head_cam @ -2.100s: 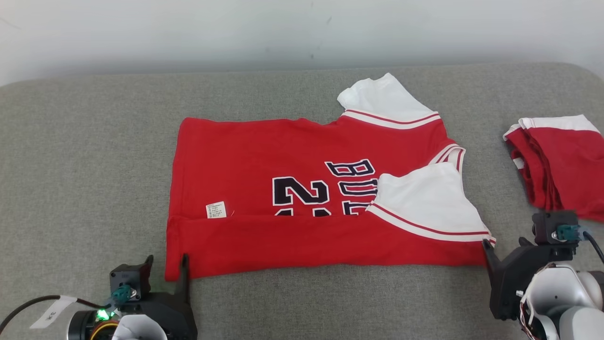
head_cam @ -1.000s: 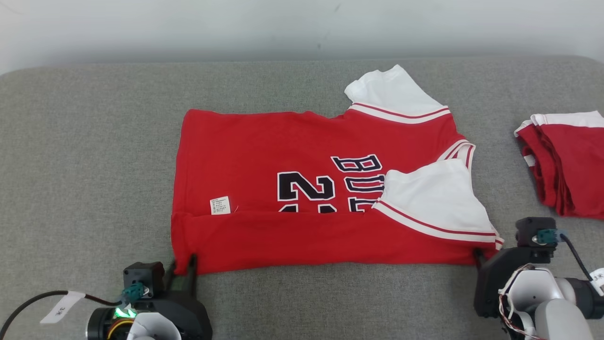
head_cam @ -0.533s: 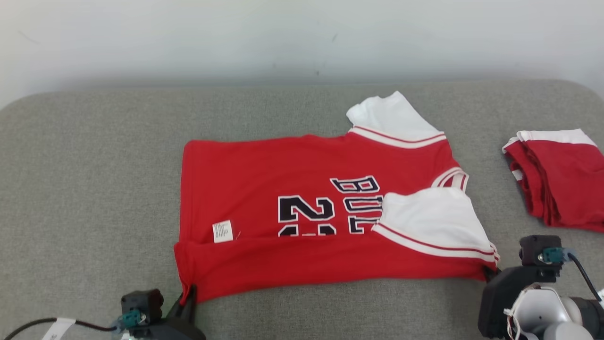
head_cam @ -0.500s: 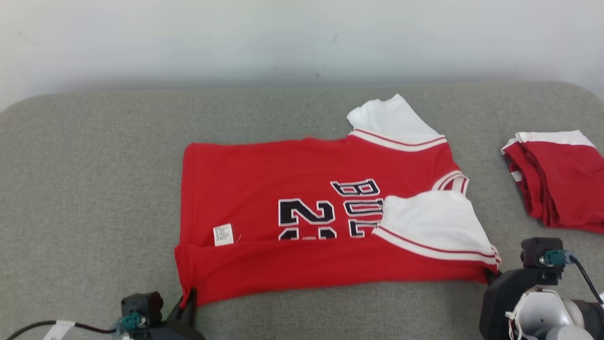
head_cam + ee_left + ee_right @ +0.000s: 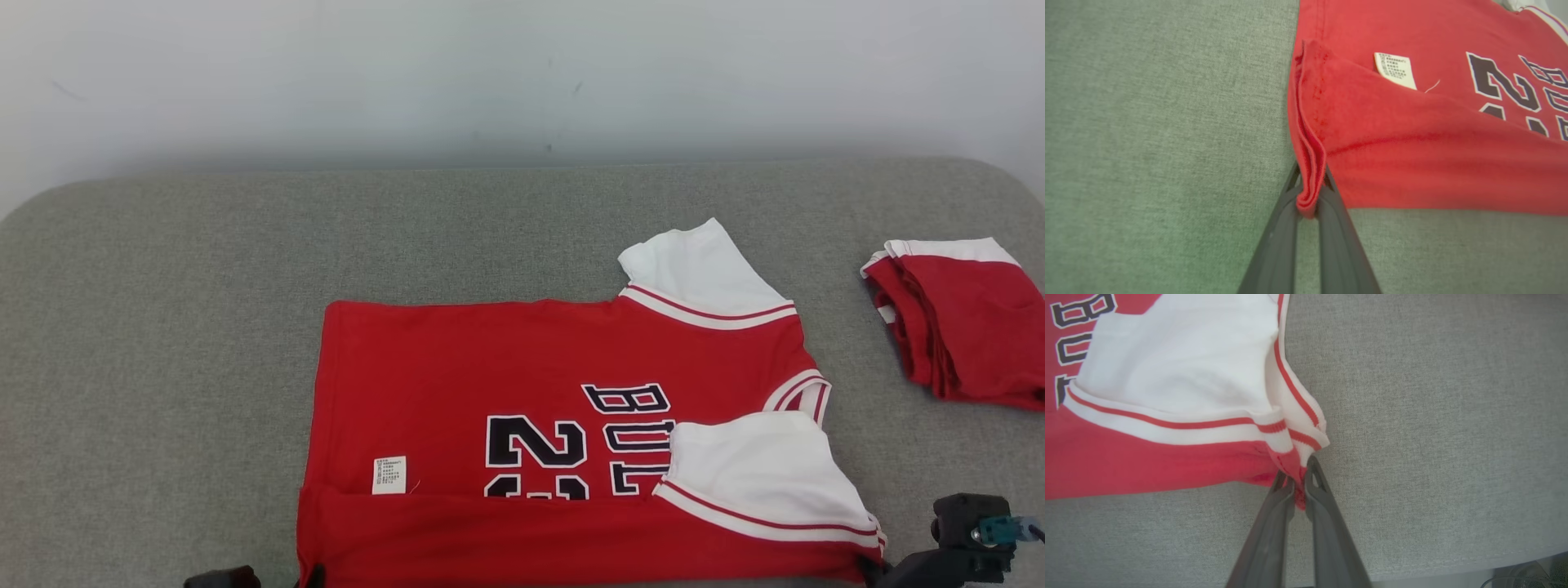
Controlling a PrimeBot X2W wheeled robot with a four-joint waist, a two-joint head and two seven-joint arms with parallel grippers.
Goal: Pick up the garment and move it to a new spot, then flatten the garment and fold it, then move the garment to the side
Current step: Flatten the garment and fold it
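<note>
Clenching near corners of shirt (image 5: 531, 367): left tool (image 5: 1309, 192) at hem end, right tool (image 5: 1297, 482) at sleeve end; long axis running between them.

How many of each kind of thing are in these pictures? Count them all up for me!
red jersey: 1
folded red-and-white pile: 1
end effectors: 2, the left end effector and the right end effector
grey cushioned surface: 1
Total: 5
</note>
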